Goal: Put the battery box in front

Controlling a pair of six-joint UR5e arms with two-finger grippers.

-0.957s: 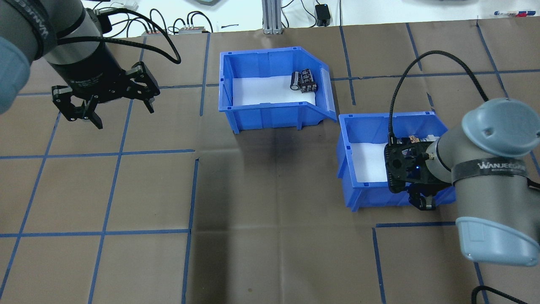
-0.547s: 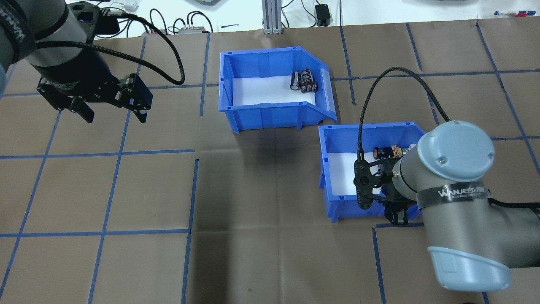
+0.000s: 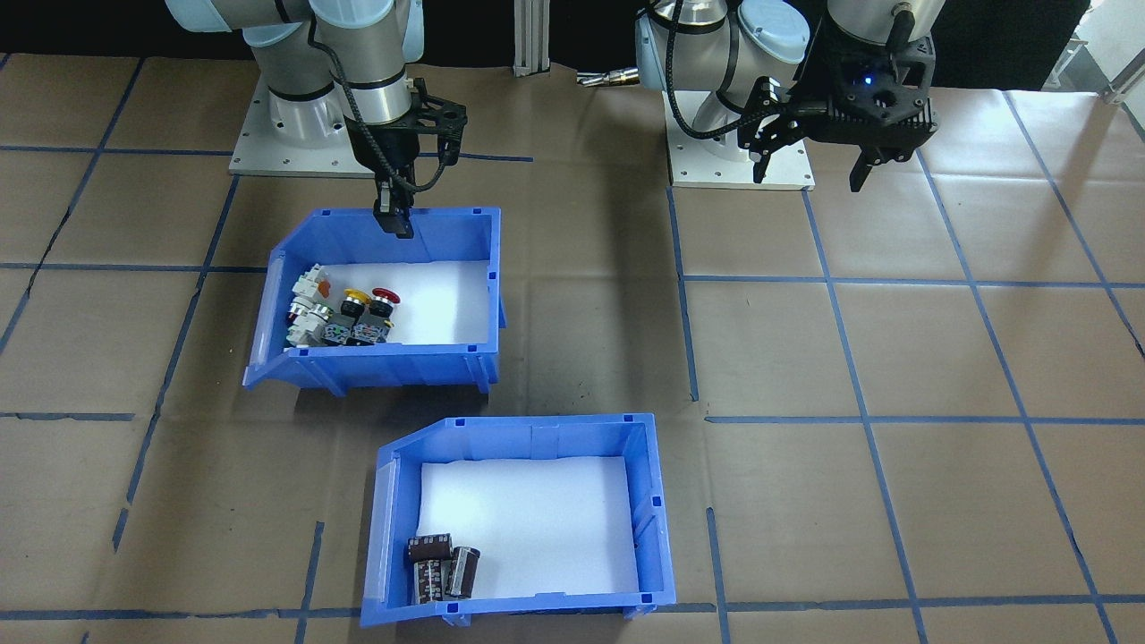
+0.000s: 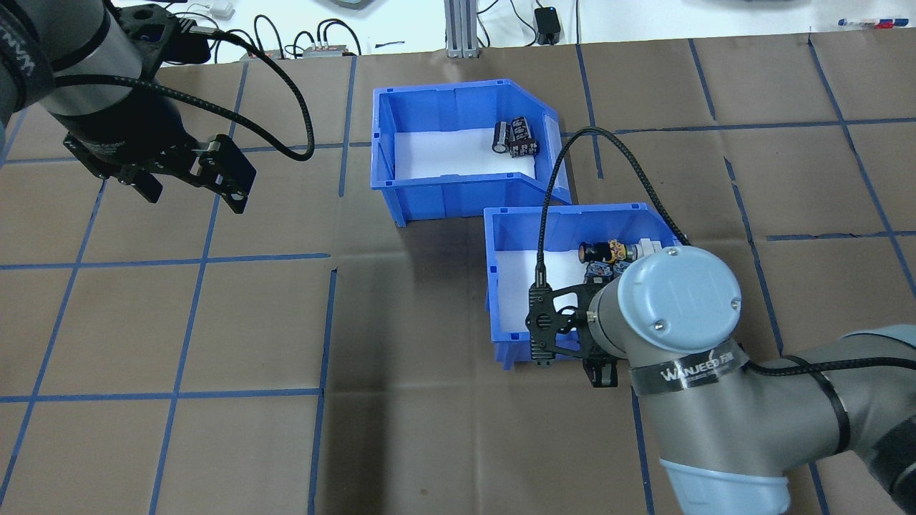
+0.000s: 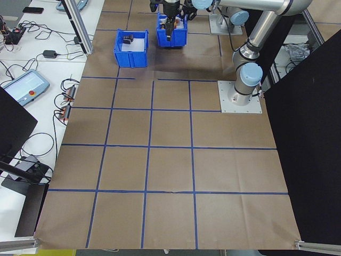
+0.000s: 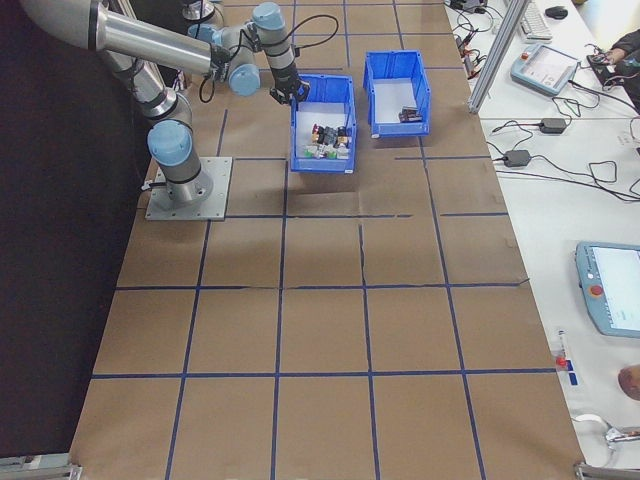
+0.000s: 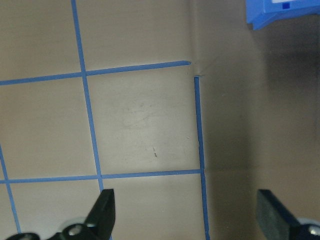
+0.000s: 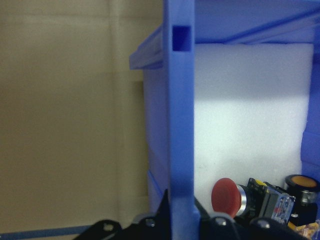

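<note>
Right gripper (image 3: 394, 219) clamped on the switch bin (image 3: 380, 300) wall, left gripper (image 3: 809, 161) wide open, holding nothing.
Front view: battery box (image 3: 523, 519) sits at the table's operator-side edge, cells (image 3: 441, 565) in its corner. Overhead: switch bin just beside the battery box corner, nearer the robot; touching or not, can't tell. Right wrist: fingers straddle the bin wall. Left wrist: bare brown table (image 7: 145, 120), blue tape lines.
</note>
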